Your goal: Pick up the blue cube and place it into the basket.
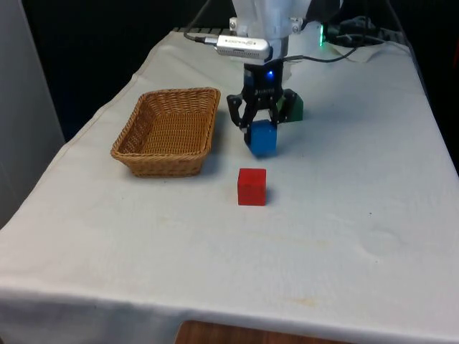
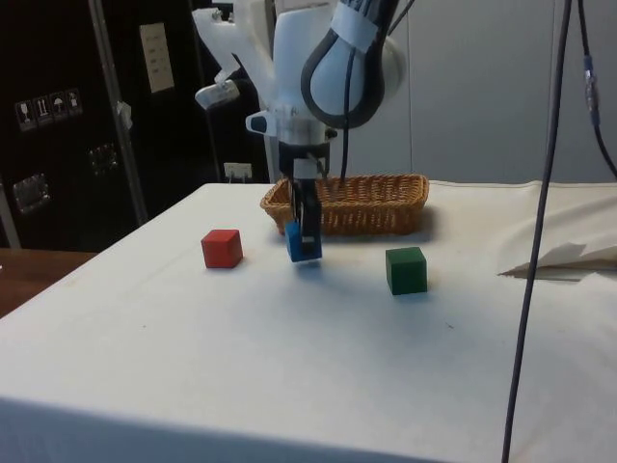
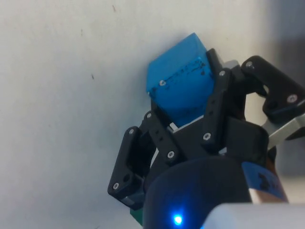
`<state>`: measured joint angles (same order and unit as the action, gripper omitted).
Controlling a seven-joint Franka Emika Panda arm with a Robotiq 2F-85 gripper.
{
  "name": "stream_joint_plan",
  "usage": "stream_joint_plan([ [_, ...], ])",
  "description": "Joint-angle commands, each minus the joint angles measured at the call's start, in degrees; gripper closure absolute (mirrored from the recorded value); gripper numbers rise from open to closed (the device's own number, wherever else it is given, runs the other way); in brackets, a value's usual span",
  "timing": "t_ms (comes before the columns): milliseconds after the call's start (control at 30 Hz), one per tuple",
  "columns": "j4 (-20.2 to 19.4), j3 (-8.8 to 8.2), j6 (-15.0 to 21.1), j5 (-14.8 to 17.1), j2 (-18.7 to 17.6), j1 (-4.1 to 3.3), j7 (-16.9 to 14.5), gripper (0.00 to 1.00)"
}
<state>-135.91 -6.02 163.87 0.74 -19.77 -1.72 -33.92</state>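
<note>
The blue cube (image 1: pixel 262 138) hangs tilted just above the cloth, held between the black fingers of my gripper (image 1: pixel 261 130), which is shut on it. In the side view the blue cube (image 2: pixel 304 241) sits low in the gripper (image 2: pixel 306 231), a little off the table. The wrist view shows the blue cube (image 3: pixel 179 87) clamped between the two fingers (image 3: pixel 214 102). The wicker basket (image 1: pixel 143 162) stands at the front view's left of the gripper, apart from it, with nothing inside; in the side view the basket (image 2: pixel 386 214) is behind the gripper.
A red cube (image 1: pixel 252 186) lies on the cloth just in front of the held cube. A green cube (image 1: pixel 294 107) sits behind the gripper, partly hidden; in the side view the green cube (image 2: pixel 406 269) is beside it. Cables (image 1: pixel 337 50) lie near the robot's base.
</note>
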Motion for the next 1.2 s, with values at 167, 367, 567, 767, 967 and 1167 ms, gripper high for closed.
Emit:
stream_joint_plan([
  [167,-0.3,-0.11,-0.9,0.1,1.4,0.06,0.0,0.98],
  [367,-1.1,0.06,-2.8,0.6,4.9,0.29,-0.4,0.98],
  [567,-1.2,-0.17,-4.6,0.7,7.1,0.29,-0.5,0.98],
  [767,-0.9,-0.69,-6.0,0.2,8.6,0.11,0.0,0.98],
  [967,-1.0,-0.8,-8.4,0.7,11.2,0.29,-0.3,0.98],
  [1167,-0.8,-1.15,-9.7,0.7,12.5,0.29,-0.2,0.98],
])
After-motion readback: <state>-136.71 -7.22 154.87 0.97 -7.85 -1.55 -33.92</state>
